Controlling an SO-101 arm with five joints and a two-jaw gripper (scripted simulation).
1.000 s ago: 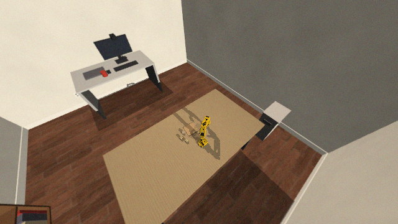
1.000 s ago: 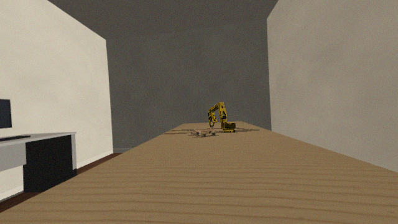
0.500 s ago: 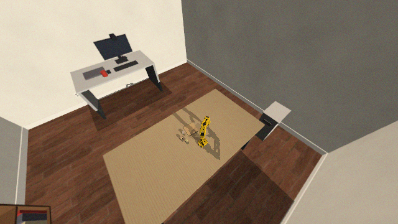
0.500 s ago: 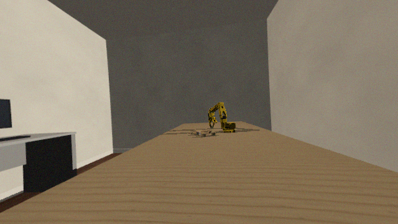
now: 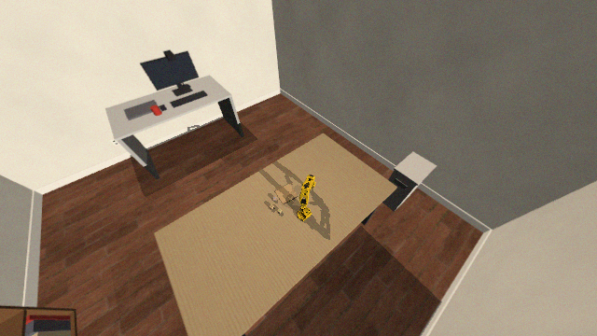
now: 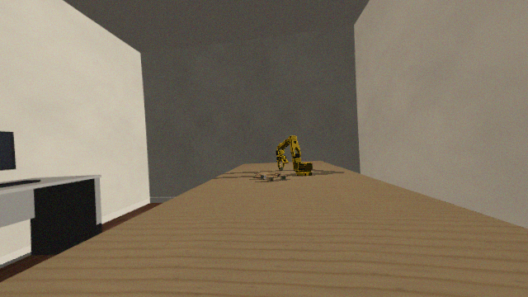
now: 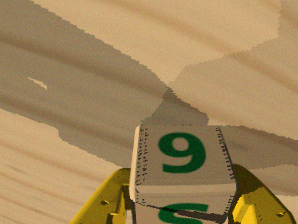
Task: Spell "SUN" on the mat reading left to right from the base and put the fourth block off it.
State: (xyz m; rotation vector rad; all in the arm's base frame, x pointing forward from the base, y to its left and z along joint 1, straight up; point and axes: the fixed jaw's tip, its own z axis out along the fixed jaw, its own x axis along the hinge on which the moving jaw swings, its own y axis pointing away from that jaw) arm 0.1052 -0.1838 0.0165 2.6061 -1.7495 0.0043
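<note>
Firmly, the pincer (image 5: 311, 178) (image 6: 280, 166) (image 7: 182, 189) gripped a lettered block (image 6: 280, 169) (image 7: 182, 155), its two yellow fingers closed against opposite sides. One pale face showed a green character that looked like a 9, and the face next to it bore a green S, cut off by the bottom of the wrist view. Beneath the pincer was the wood-grained tabletop (image 5: 224, 261) (image 6: 264, 231) (image 7: 30, 150), crossed by shadows; whether the block touched the wood could not be told. The tan mat (image 5: 285, 192) lay to one side of the pincer, with the held block away from it. Farther from the pincer, three other blocks stood apart from one another: a pale one (image 5: 275, 199) (image 6: 263, 176) close by the mat's edge, and two more, (image 5: 272, 206) (image 6: 270, 179) and (image 5: 280, 212) (image 6: 283, 177), beyond it on the wood. Their letters were too small to read. The yellow arm (image 5: 306, 190) (image 6: 294, 146) arched up from its base and bent down to the pincer.

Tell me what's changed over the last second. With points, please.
Nothing has visibly moved at this scale. The yellow robot arm (image 5: 306, 189) (image 6: 294, 145) looks the same, as do the three small loose blocks beside the mat (image 5: 285, 191). The jaws are shut on a pale block with green characters (image 7: 182, 155); with no earlier wrist picture, I cannot tell when it was gripped.
</note>
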